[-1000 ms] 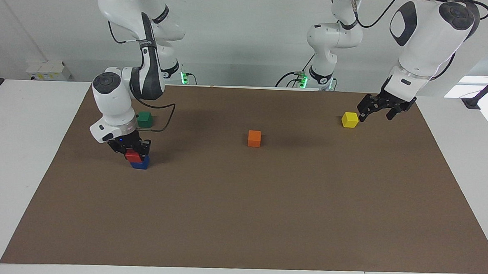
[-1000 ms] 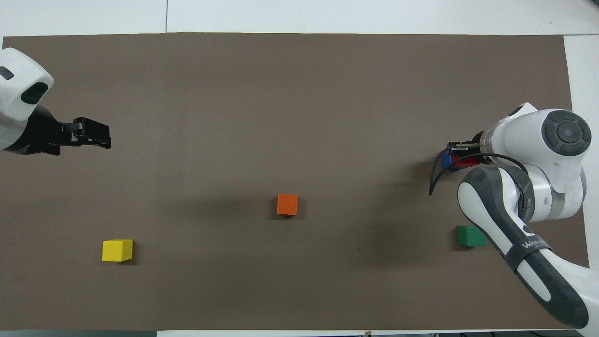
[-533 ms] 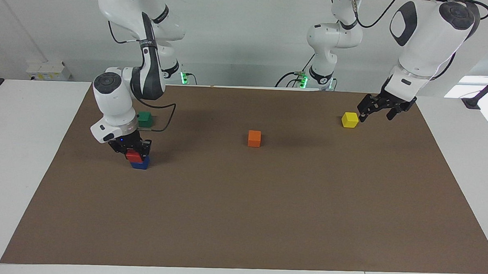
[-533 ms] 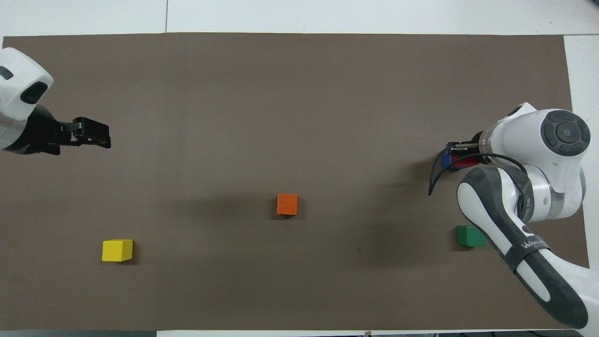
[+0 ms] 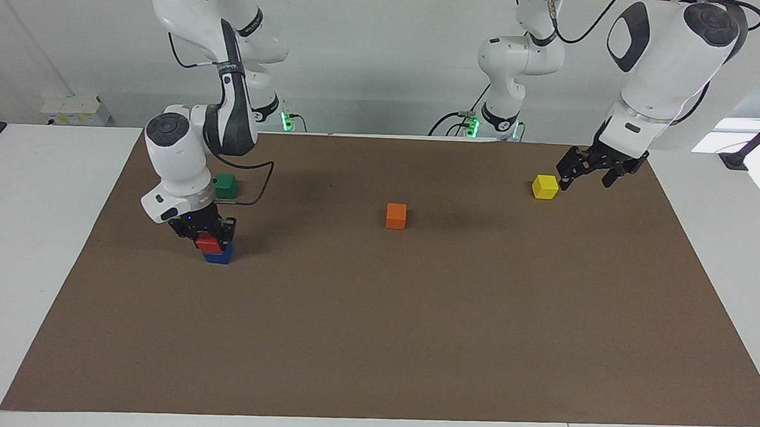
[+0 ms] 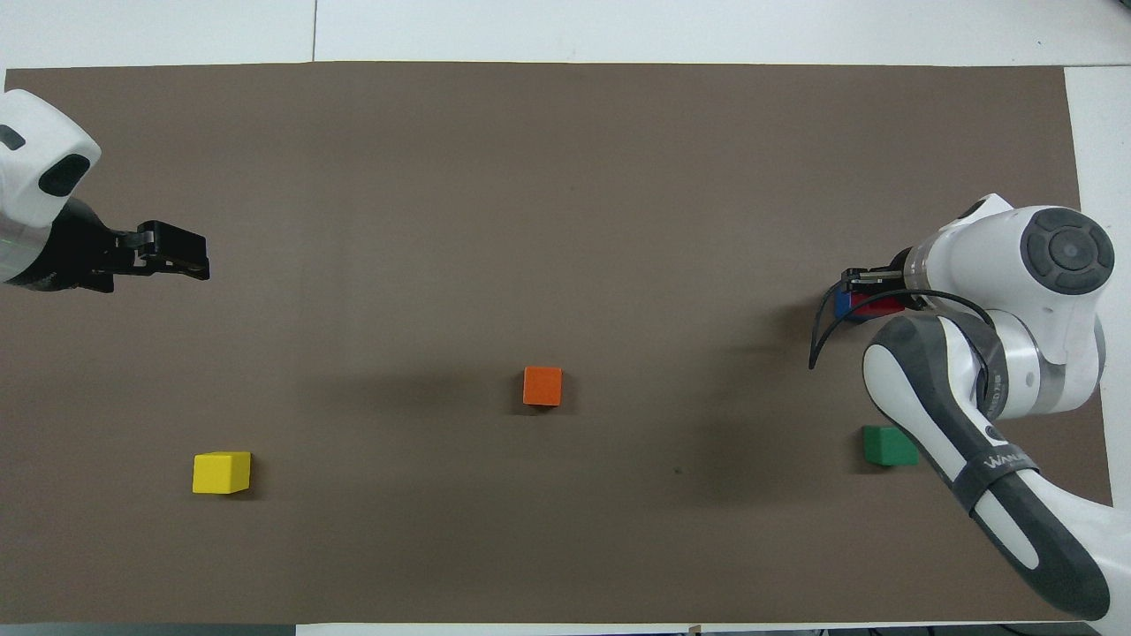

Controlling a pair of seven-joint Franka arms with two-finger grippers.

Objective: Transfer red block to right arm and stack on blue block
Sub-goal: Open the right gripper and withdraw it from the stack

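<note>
A: Where is the small glossy bright-red cube (image 5: pixel 209 242) right now?

B: Sitting on top of the small glossy deep-blue cube (image 5: pixel 219 255), toward the right arm's end of the brown-covered counter (image 5: pixel 374 341). Taking the orange cube (image 5: pixel 396 215) as the dial's centre in the facing view, the pair lies at about eight o'clock.

A: And the right gripper (image 5: pixel 203 231)?

B: Low over the stack, its black jaws pinching the red cube from either side. I judge that grip is there to hold the cube square on the blue one until it rests flat; letting go looks like the step left.

A: The left gripper (image 5: pixel 588 171)?

B: It waits in the air at about two o'clock from the orange cube, high above the table, holding nothing, jaws spread. Parked there, I'd say, to stay out of the way.

A: Anything else nearby?

B: A green cube (image 5: pixel 225 185) nearer to the robots than the stack, apart from it.
</note>
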